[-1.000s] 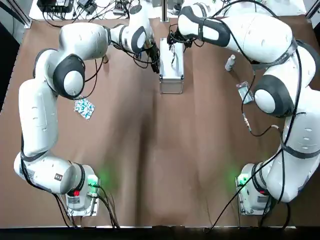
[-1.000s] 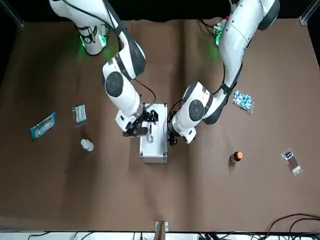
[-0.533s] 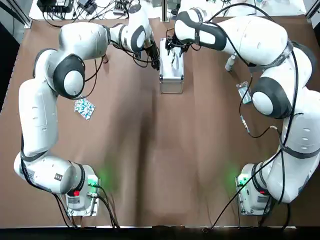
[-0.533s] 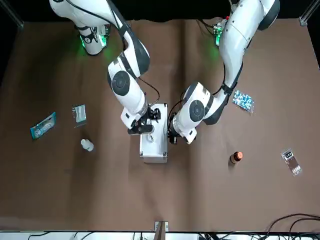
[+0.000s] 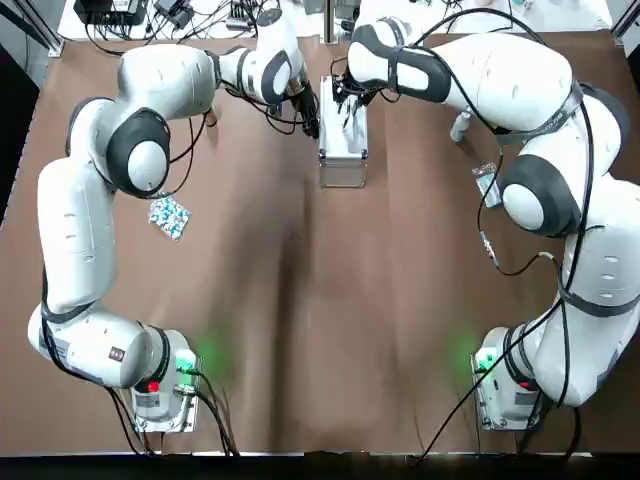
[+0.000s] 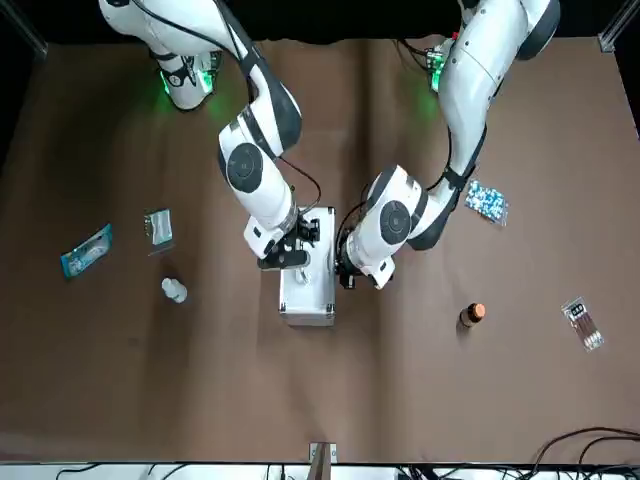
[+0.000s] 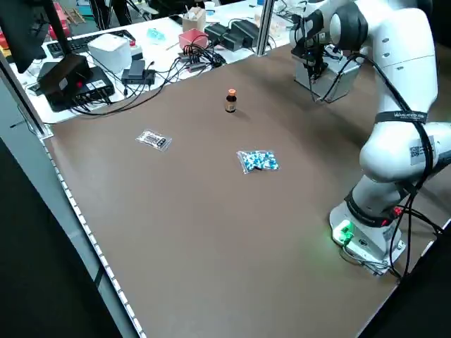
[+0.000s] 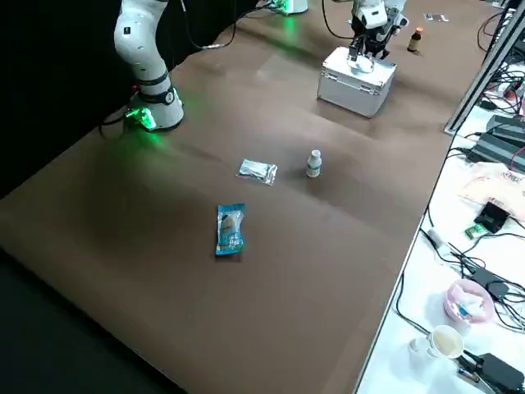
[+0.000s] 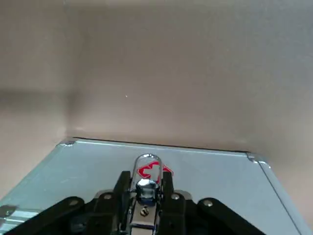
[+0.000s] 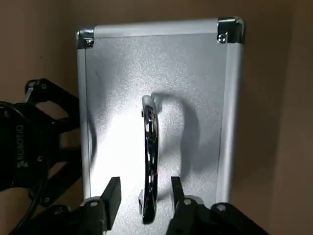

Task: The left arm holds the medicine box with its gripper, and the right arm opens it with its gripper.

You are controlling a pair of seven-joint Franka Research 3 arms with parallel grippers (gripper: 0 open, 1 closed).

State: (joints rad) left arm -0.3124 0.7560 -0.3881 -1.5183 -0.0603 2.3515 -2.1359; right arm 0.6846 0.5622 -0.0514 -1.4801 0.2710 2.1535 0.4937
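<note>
Two grips matter here: my left gripper [image 9: 145, 177] pinches narrowly on the side clasp [image 9: 145, 188] of the medicine box [image 5: 342, 150], which stands at the table's far centre. My right gripper [image 10: 145, 185], fingers parted astride the lid handle [image 10: 149, 132], should close squarely, then lift gently.

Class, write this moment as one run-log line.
left hand shut on side latch | right hand open, straddling top handle | medicine box lid closed
</note>
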